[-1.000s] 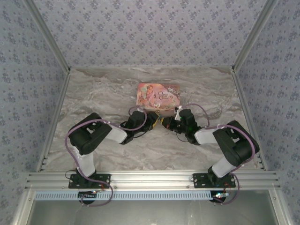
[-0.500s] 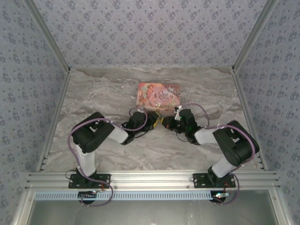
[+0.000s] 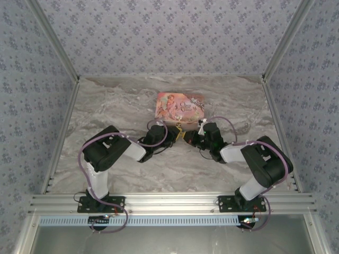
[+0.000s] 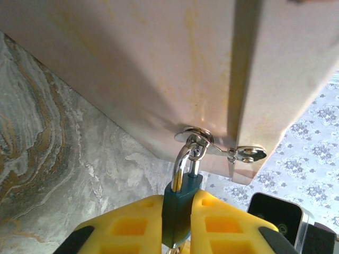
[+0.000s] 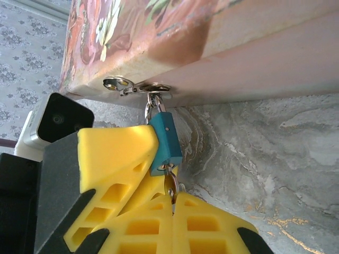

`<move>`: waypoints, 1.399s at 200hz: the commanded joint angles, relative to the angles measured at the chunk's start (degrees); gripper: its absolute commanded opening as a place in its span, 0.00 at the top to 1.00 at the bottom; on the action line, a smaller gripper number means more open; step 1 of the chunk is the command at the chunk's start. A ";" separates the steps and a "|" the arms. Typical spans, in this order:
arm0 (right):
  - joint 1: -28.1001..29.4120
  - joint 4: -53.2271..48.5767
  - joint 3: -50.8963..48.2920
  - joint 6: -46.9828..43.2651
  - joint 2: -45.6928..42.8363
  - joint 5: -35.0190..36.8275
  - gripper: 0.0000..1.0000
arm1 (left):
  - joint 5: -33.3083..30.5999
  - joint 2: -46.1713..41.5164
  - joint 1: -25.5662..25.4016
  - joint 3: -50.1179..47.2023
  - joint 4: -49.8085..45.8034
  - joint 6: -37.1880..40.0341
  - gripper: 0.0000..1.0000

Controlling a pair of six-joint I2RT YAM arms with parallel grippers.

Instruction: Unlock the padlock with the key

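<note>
My left gripper (image 4: 179, 225) is clamped on the blue padlock (image 4: 182, 203), which hangs from the hasp (image 4: 196, 138) of the pink box (image 4: 159, 63). My right gripper (image 5: 172, 209) pinches the key (image 5: 170, 186) at the keyhole. I'd twist gently, in line with the lock, bracing the body.

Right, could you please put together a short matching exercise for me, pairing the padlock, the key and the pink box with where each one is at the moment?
Things:
1. padlock
2. key
3. pink box

Places:
A. lying on the marble table, beyond both grippers
B. clamped in the left gripper
C. pinched in the right gripper, at the padlock's bottom end

Pairs: 1-B, 2-C, 3-A
</note>
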 commanded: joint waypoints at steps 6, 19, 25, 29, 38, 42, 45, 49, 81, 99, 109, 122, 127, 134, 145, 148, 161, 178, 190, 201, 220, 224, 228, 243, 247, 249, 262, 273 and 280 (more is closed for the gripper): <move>-0.18 -0.63 0.81 -1.13 -3.08 -1.79 0.87 | -0.28 0.59 -0.29 1.09 -0.97 0.44 0.90; -0.46 -3.93 0.83 -3.40 -4.78 -0.95 0.76 | -0.41 -0.04 -0.34 1.13 -1.78 0.98 0.91; -0.68 -5.84 0.90 -4.58 -5.59 -0.56 0.71 | -0.40 -0.37 -0.30 1.17 -2.30 1.12 0.92; -0.90 -6.95 0.83 -5.51 -6.23 -0.48 0.69 | -0.48 -0.58 -0.24 1.29 -2.51 1.25 0.92; -1.32 -9.78 0.82 -7.83 -8.08 -0.01 0.64 | -0.44 -1.07 -0.25 1.28 -2.79 1.56 0.93; -1.55 -11.23 0.88 -9.18 -8.92 0.35 0.62 | -0.40 -1.30 -0.23 1.28 -2.97 1.59 0.93; -1.72 -12.33 0.85 -10.21 -9.52 0.74 0.60 | -0.41 -1.46 -0.13 1.30 -3.13 1.63 0.93; -1.95 -14.19 1.00 -11.97 -10.84 1.49 0.58 | -0.41 -1.69 -0.10 1.29 -3.18 1.58 0.93; -1.12 -29.24 4.23 -32.41 -21.90 9.70 0.42 | -0.06 -3.85 0.04 1.17 -4.70 1.61 0.93; 0.79 -33.58 5.57 -45.19 -27.38 14.16 0.34 | 0.35 -4.81 0.29 0.91 -5.28 0.90 0.94; 2.17 -34.48 5.40 -51.96 -30.02 17.25 0.33 | 0.65 -5.39 0.47 0.86 -5.85 0.38 0.95; 3.81 -33.95 4.15 -61.64 -32.87 19.46 0.32 | 1.00 -6.11 0.58 0.95 -7.25 -0.34 0.96; 4.70 -32.89 3.08 -65.78 -33.86 21.17 0.32 | 1.21 -6.36 0.59 1.07 -7.82 -0.52 0.97; 5.71 -30.46 1.41 -70.24 -35.04 22.69 0.31 | 1.50 -6.58 0.64 1.26 -8.40 -0.60 0.97; 6.94 -27.13 -1.66 -78.71 -36.52 24.06 0.31 | 1.94 -6.63 0.77 1.38 -8.64 -0.83 0.98; 7.21 -26.43 -2.44 -80.59 -36.75 24.27 0.31 | 2.03 -6.61 0.80 1.43 -8.64 -0.87 0.98; 8.28 -25.24 -4.41 -87.87 -36.95 25.15 0.31 | 2.47 -6.50 0.93 1.45 -8.17 -1.42 0.98; 9.50 -22.98 -5.50 -91.69 -34.98 28.94 0.32 | 2.87 -6.23 1.00 1.43 -7.68 -1.95 0.99; 10.30 -19.15 -6.72 -93.92 -32.49 30.41 0.33 | 3.20 -6.08 1.06 1.62 -7.50 -2.21 0.99; 11.66 -14.20 -7.54 -96.51 -28.78 33.64 0.36 | 3.44 -5.98 1.00 1.69 -7.23 -2.23 0.99; 12.74 -8.83 -6.79 -98.87 -22.20 36.12 0.47 | 3.94 -5.80 0.98 2.01 -7.19 -2.28 0.99; 12.80 -7.95 -6.54 -99.06 -20.98 36.12 0.48 | 4.15 -5.75 1.05 2.11 -7.23 -2.26 0.99; 12.91 -6.65 -6.25 -99.11 -19.75 36.12 0.48 | 4.24 -5.71 1.07 2.24 -7.23 -2.24 0.99; 13.33 -2.70 -5.24 -99.70 -15.42 35.90 0.48 | 4.47 -5.54 1.03 2.35 -7.23 -2.33 1.00; 13.48 -2.19 -4.89 -99.94 -14.31 35.57 0.49 | 4.53 -5.53 0.98 2.31 -7.23 -2.42 1.00; 13.50 -2.04 -4.50 -100.00 -13.79 35.41 0.48 | 4.56 -5.53 1.04 2.30 -7.19 -2.41 1.00; 13.59 -1.03 -2.90 -100.49 -10.34 35.30 0.52 | 4.47 -5.53 1.06 2.12 -6.97 -2.58 1.00; 13.63 0.66 -2.27 -101.11 -7.83 34.83 0.53 | 4.43 -5.53 1.09 2.08 -6.95 -2.72 1.00; 13.59 1.76 -1.88 -101.11 -6.61 34.84 0.53 | 4.42 -5.53 1.12 2.09 -7.05 -2.65 1.00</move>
